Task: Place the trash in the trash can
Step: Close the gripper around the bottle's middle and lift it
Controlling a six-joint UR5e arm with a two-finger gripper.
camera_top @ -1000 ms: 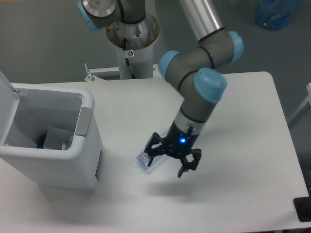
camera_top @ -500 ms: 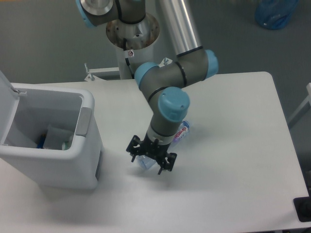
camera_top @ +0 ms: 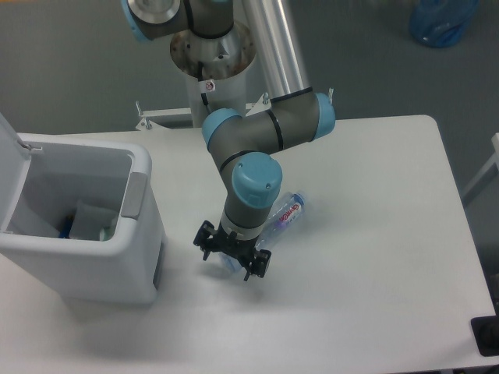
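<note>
On the white table [camera_top: 374, 234], the pick-up step was judged under way: the gripper [camera_top: 231, 252] was held spread over the bottle [camera_top: 282, 218] at frame centre, so lowering further, closing, then carrying left to the trash can [camera_top: 117, 269], was called for.

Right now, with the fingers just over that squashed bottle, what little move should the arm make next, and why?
Probably lower the open fingers further to the bottle. They look spread over its lower end, and it lies flat on the table, so nothing seems gripped yet. The trash can stands open at the left.
</note>
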